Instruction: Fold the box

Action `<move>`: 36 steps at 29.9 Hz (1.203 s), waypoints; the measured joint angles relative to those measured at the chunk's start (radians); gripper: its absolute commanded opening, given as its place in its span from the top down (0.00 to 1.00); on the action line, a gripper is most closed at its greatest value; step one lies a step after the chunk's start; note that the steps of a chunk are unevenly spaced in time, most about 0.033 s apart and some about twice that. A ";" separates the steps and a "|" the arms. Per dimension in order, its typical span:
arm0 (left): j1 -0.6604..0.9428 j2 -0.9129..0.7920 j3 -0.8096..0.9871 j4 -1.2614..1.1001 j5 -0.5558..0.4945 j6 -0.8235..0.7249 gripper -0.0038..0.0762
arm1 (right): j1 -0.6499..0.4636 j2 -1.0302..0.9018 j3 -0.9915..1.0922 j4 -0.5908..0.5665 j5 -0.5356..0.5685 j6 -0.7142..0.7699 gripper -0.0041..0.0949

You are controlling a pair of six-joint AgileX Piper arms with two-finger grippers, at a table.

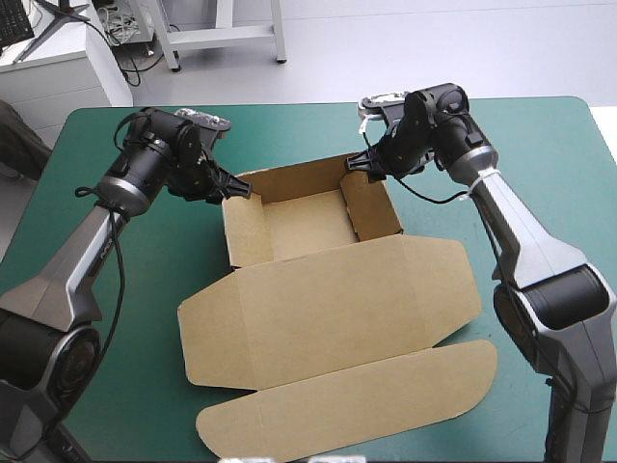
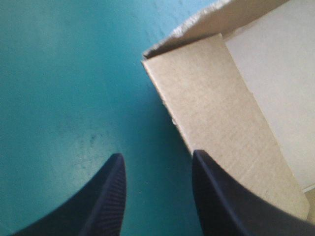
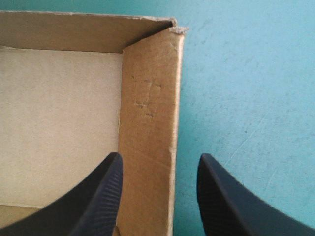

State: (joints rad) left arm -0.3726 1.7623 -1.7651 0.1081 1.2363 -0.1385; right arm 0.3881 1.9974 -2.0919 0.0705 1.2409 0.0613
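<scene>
Item: box (image 1: 328, 299), cut brown board, partly erected, lying near the middle of the teal-green cover (image 1: 154, 289). Far portion: an open tray (image 1: 304, 222) with back wall (image 1: 294, 178), left side wall (image 1: 246, 231) and right side wall (image 1: 371, 207) all raised. Near portion: the lid panel (image 1: 337, 289) lies flat, spread toward the table's near edge, with its rounded front flap (image 1: 357, 400) flat beyond it. Left gripper (image 1: 236, 188): at the tray's far-left corner, well above the cover. In its wrist view the left gripper (image 2: 160, 194) has its fingers well apart, with bare cover between them and the corner of the left side wall (image 2: 221, 123) just ahead. One finger appears beside that wall, but contact cannot be told. Right gripper (image 1: 359, 162): at the far-right corner. In its wrist view the right gripper (image 3: 157, 196) is also spread wide and holds nothing, straddling the right side wall (image 3: 150, 123), one finger over the tray floor (image 3: 59, 123) and the other over the cover outside. Placement, as judged: one gripper at each rear corner suits steadying or pressing the side walls where they meet the back wall, so the tucks hold. Task state, as judged: tray formed, lid not yet raised.
</scene>
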 measured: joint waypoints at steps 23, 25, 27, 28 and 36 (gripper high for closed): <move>-0.001 -0.553 -0.072 -0.033 0.013 0.203 0.96 | 0.000 -0.198 -0.002 0.001 0.005 -0.038 0.51; -0.001 -0.628 -0.031 -0.033 0.013 0.228 0.96 | 0.000 -0.188 0.008 0.001 0.005 -0.049 0.51; -0.001 -0.699 0.027 -0.033 0.013 0.242 0.96 | 0.000 -0.175 0.025 -0.007 0.005 -0.052 0.51; -0.001 -0.732 0.056 -0.032 0.013 0.245 0.96 | 0.000 -0.167 0.032 -0.011 0.005 -0.053 0.51; -0.001 -1.065 0.482 -0.030 -0.095 0.246 0.96 | 0.000 -0.026 0.044 -0.033 0.005 -0.061 0.51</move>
State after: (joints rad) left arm -0.3734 0.6971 -1.2832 0.0781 1.1414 0.1072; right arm 0.3881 1.9715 -2.0477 0.0377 1.2457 0.0000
